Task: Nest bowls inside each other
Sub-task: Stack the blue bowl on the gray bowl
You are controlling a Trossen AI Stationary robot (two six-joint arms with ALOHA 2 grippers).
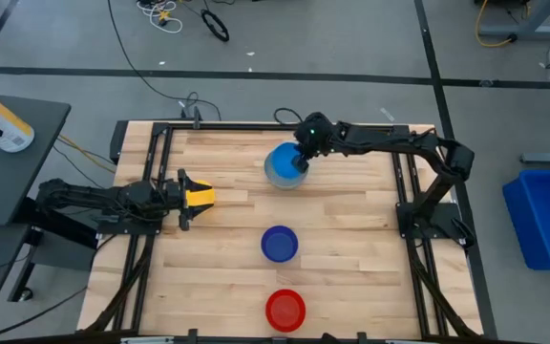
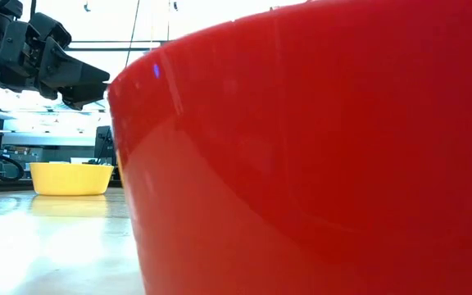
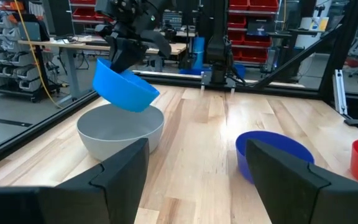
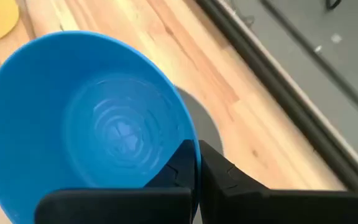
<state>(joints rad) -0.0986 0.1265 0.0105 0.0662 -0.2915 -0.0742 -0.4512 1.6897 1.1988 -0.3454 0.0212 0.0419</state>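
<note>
On your wooden desk (image 1: 351, 239) the right gripper (image 1: 304, 161) is at the far middle part, and its fingers are clamped on the rim of the light blue bowl (image 1: 282, 164). You can see the grip well in the right wrist view, where the two dark fingers (image 4: 219, 177) pinch the thin blue wall between them. In the left wrist view the light blue bowl (image 3: 124, 87) hangs tilted over the grey bowl (image 3: 120, 129), with its lower edge just at the grey rim; whether the two touch, you cannot tell. The grey bowl stands upright on the desk under it.

The left gripper (image 1: 183, 198) is at the left side of the desk, and its fingers stand apart, holding nothing. The yellow bowl (image 1: 200, 197) is right under its fingers in the high view, showing between them. In the low view the yellow bowl (image 2: 70, 178) stands upright on the desk surface.

The dark blue bowl (image 1: 279, 244) stands alone near the middle of the desk, closer to the front than the grey one. The red bowl (image 1: 285, 310) stands at the front edge, in line with the dark blue bowl and apart from it. In the low view this red bowl (image 2: 318, 156) fills most of the picture.
</note>
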